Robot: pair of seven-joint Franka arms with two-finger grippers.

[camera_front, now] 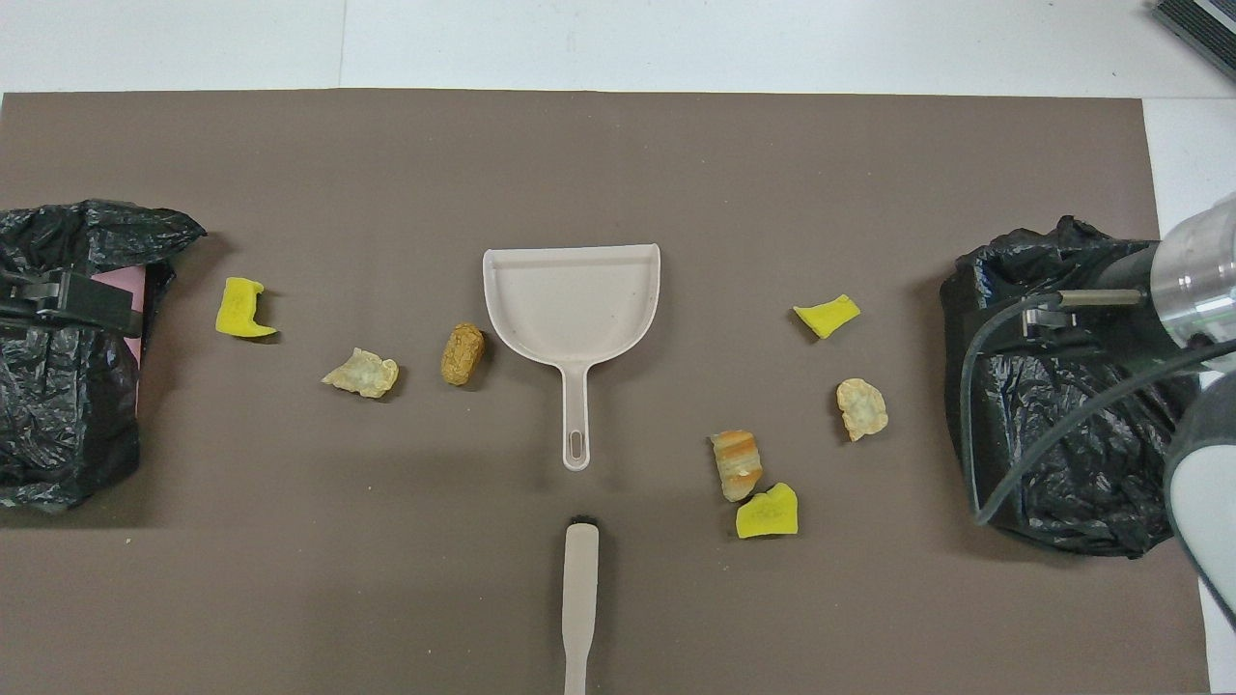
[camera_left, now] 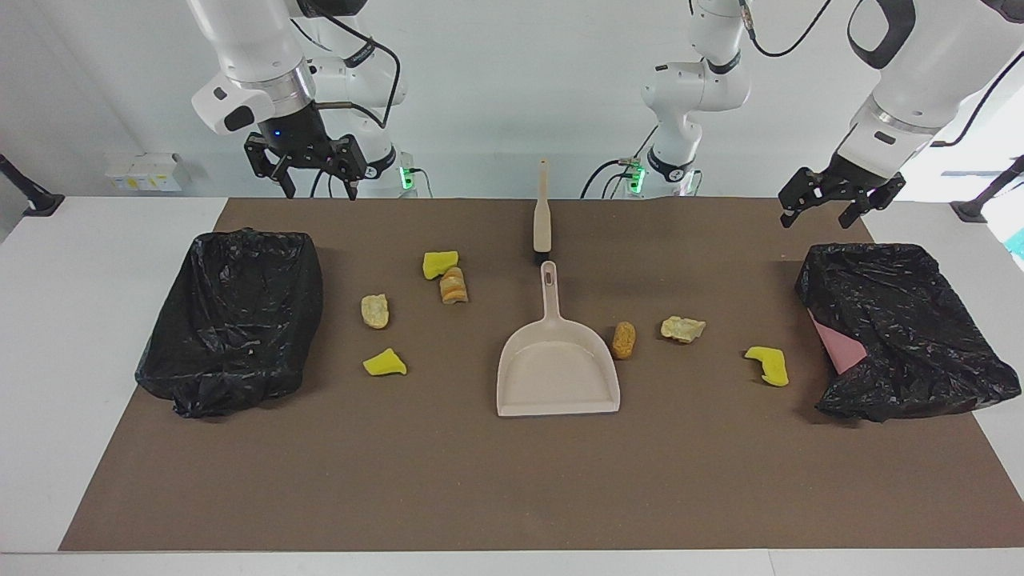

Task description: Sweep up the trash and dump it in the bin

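Trash lay scattered on the brown mat (camera_left: 512, 480), seven scraps in all, none swept. Toward the right arm's end: a yellow chunk (camera_left: 440, 263) touching a striped bread lump (camera_left: 454, 286), a pale tan lump (camera_left: 374, 310), and a second yellow chunk (camera_left: 385, 363) farthest from the robots of that group. Toward the left arm's end: a brown lump (camera_left: 624, 339) just beside the pan's edge, a pale crumpled scrap (camera_left: 682, 328), and a third yellow chunk (camera_left: 769, 365) near the bin at that end.

Dustpan (camera_left: 558, 372) rested flat mid-mat, empty, handle pointing toward the robots. Brush (camera_left: 543, 214) lay in line with that handle, nearer to the robots, bristle end close to the handle tip but apart from it. Neither tool was held.

Two bins lined with black bags stood at the mat's ends: one bin (camera_left: 232, 320) at the right arm's end, the other bin (camera_left: 904, 328) at the left arm's end, a pink wall showing where its bag gaped. No scrap was visible inside either.

Right gripper (camera_left: 318, 190) hung high over its bin; fingers apart, holding nothing. Left gripper (camera_left: 824, 214) hung high over its own bin; fingers apart, also holding nothing.

Judgement: task not begun. Left to do: take up brush and pan, sweep all seven scraps in, tip into a bin.

Surface: a matte brown mat covering most of a white table (camera_left: 96, 336). Room: plain white wall, cables at the arm bases, a small white box (camera_left: 144, 170) on the table's edge.
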